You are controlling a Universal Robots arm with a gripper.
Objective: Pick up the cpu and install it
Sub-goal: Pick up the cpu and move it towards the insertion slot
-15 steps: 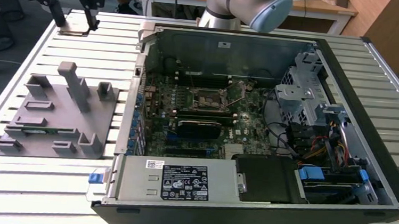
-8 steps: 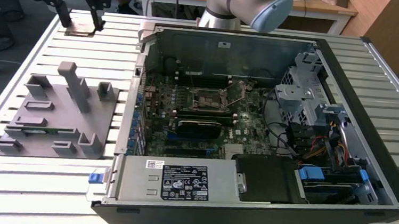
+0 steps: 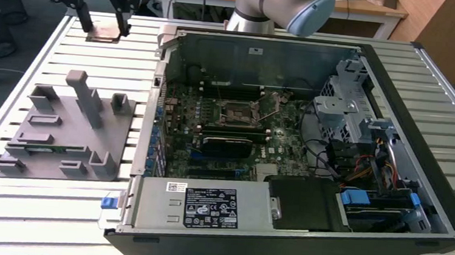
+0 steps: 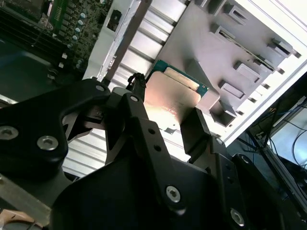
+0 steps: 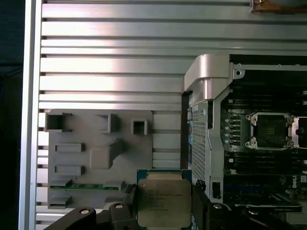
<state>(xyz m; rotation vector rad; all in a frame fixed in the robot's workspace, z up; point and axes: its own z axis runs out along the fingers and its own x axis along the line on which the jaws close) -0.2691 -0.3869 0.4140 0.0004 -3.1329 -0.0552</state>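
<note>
The cpu (image 5: 163, 202) is a small square chip with a silvery top. It sits clamped between the two black fingers of my gripper (image 5: 164, 196), which is shut on it. In the second wrist view the cpu (image 4: 175, 93) shows tilted between the fingers (image 4: 139, 110), lifted off the grey tray (image 4: 249, 52). In the exterior view my gripper (image 3: 105, 31) hangs with the cpu (image 3: 105, 33) at the far left, beyond the tray (image 3: 47, 144). The dark, metal-framed socket (image 5: 268, 130) lies open on the motherboard, off to one side of the chip, and it appears as the socket (image 3: 238, 113) mid-board inside the case.
The open computer case (image 3: 417, 197) fills the exterior view's right, with a drive cage and cables along its right wall. A thin green memory strip (image 5: 86, 187) rests in the tray. The slatted metal table (image 3: 34, 210) runs under everything.
</note>
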